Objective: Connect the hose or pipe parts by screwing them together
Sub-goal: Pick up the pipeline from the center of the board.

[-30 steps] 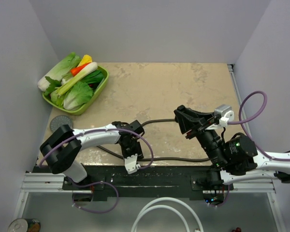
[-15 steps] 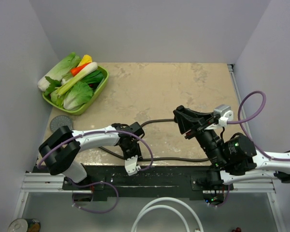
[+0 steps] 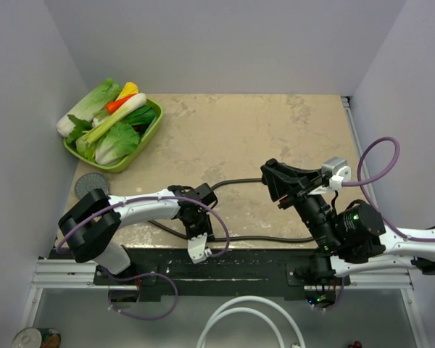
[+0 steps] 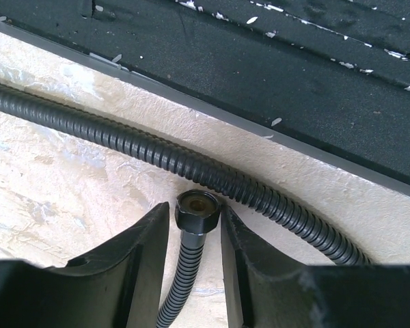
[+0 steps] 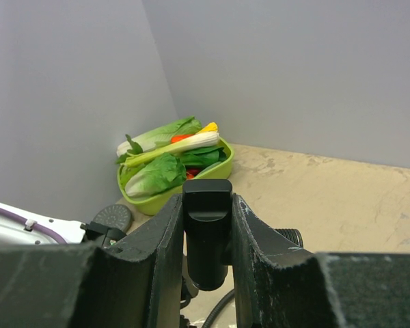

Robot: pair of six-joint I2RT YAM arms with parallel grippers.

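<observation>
In the narrow-set jaws of the left gripper [image 4: 195, 213] the end nut [image 4: 197, 205] of the dark corrugated hose [image 4: 123, 147] sits not yet gripped at the near edge of the surface [image 3: 239, 130], a black T-shaped fitting [image 5: 206, 232] is clamped aloft by the jaws of the right gripper [image 5: 207, 199], and the grey shower-head disc [image 3: 88, 180] is seen far left.

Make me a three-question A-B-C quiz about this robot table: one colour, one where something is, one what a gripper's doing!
1. What colour is the vegetable tray? A red, B green, C blue.
2. Where is the hose's end nut? A in the tray, B on a chair, C between the fingers of the left gripper.
3. What is the right gripper doing? A pinching the black fitting, B standing open and empty, C holding a spoon.
Answers: B, its rim is bright green; C, both fingers flank it; A, the fitting sits clamped between its fingers.
</observation>
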